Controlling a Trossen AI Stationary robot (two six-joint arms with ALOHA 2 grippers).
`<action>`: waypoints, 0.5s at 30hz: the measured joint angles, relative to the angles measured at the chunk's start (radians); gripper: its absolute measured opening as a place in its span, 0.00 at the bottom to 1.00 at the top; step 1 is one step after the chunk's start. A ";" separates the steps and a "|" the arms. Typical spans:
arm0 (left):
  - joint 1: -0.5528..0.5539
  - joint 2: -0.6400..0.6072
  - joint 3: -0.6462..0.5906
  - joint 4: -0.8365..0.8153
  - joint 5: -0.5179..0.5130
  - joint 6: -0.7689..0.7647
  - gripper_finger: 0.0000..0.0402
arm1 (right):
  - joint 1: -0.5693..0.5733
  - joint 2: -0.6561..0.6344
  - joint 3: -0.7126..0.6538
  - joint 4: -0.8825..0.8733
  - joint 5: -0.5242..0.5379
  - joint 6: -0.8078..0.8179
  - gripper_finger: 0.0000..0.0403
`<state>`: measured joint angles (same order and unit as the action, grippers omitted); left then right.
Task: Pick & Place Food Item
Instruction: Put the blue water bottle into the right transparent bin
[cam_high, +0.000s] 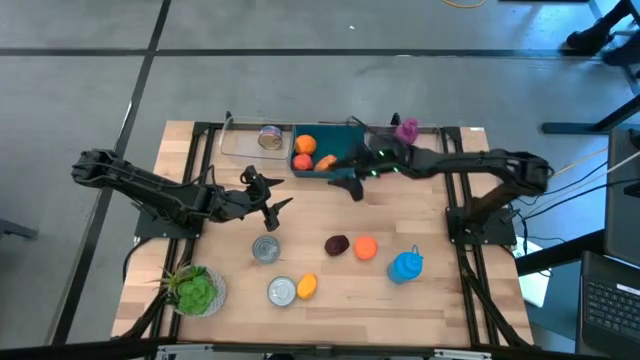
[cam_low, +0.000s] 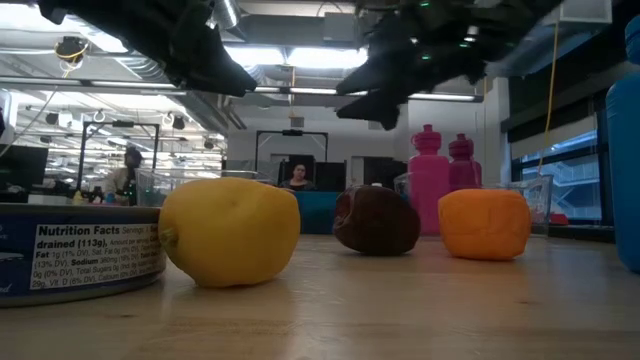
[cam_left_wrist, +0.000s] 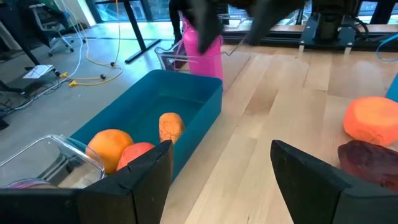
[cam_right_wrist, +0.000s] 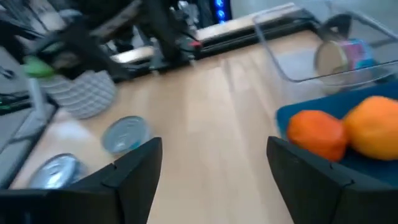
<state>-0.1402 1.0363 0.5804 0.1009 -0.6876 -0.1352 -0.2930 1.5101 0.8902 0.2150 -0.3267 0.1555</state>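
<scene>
Your right gripper (cam_high: 352, 187) hangs with fingers spread and empty, just beside the front edge of the teal rectangular plastic bin (cam_high: 340, 137). That bin holds two round orange fruits (cam_high: 305, 145) and a smaller orange piece (cam_high: 326, 161). Your left gripper (cam_high: 272, 205) is likewise spread and empty, above the wooden table (cam_high: 430, 300), near an upright silver tin can (cam_high: 265, 248).

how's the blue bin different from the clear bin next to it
The blue bin is opaque teal; the clear bin is see-through. The blue bin holds three orange and red fruit-like items; the clear bin holds one can lying on its side. Both sit side by side along the table's far edge, open-topped.
</scene>
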 joint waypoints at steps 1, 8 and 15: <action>0.000 0.000 0.000 0.001 0.000 0.000 0.65 | 0.012 -0.021 -0.040 0.043 0.000 0.016 0.71; 0.000 0.000 0.000 0.007 0.003 -0.011 0.65 | 0.078 -0.157 -0.273 0.230 0.002 0.095 0.71; 0.000 0.000 0.000 0.008 0.007 -0.032 0.65 | 0.122 -0.233 -0.443 0.327 0.051 0.124 0.71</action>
<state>-0.1402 1.0363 0.5804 0.1089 -0.6804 -0.1668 -0.1711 1.2767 0.4471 0.5415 -0.2753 0.2800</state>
